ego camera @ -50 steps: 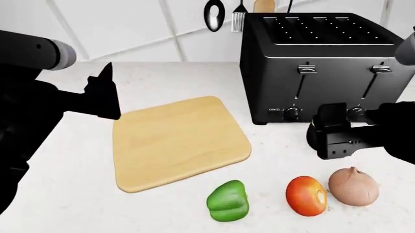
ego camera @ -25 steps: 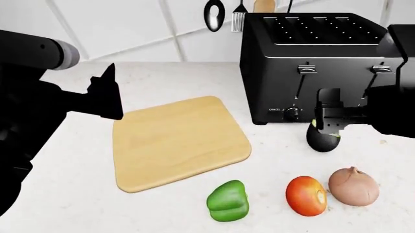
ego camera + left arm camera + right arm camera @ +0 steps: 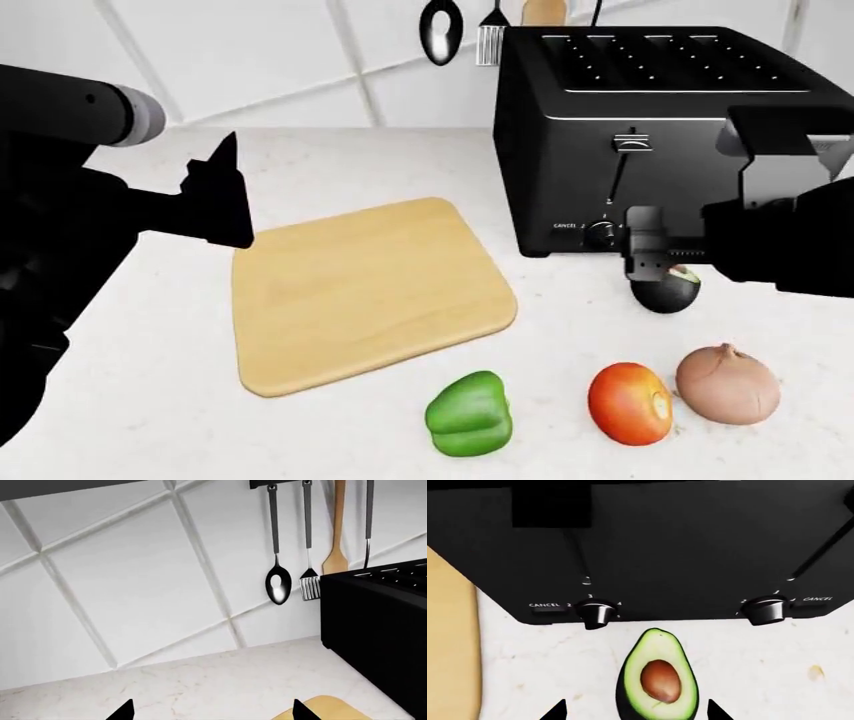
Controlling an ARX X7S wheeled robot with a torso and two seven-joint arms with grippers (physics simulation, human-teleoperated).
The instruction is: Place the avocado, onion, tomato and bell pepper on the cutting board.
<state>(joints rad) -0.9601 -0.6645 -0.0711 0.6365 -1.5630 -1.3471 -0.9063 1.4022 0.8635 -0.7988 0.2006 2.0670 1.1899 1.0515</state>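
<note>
Avocado (image 3: 658, 680) between parted right jaws

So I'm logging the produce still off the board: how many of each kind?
Avocado: 1
Onion: 1
Tomato: 1
Pepper: 1
Total: 4, none yet on the board.

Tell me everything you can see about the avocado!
The avocado is cut in half, with near-black skin, a pale green face and a shiny brown pit in the middle. It sits cut side up on the speckled white counter, just in front of the black toaster, narrow end toward its knobs. The right gripper hovers over it with its fingers spread on either side, not touching.
</note>
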